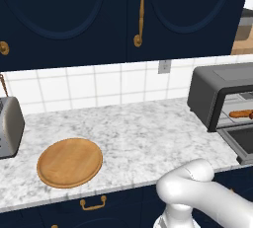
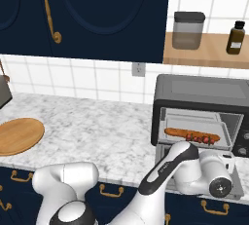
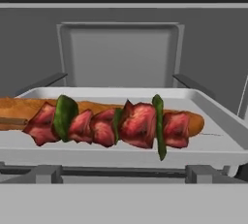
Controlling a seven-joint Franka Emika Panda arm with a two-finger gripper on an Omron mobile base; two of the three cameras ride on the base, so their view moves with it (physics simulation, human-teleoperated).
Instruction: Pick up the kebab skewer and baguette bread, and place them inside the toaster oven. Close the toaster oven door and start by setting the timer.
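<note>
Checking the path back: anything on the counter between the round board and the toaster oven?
Bare marble between the round board and the toaster oven, per the left base view.

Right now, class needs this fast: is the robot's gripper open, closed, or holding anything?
Gripper: open and holding nothing; the kebab skewer and baguette bread already lie on the tray inside the toaster oven.

Navy cabinets (image 1: 69, 19) (brass handles) hang above white tiled wall (image 1: 99, 86) and marbled counter (image 1: 138, 133).
</note>
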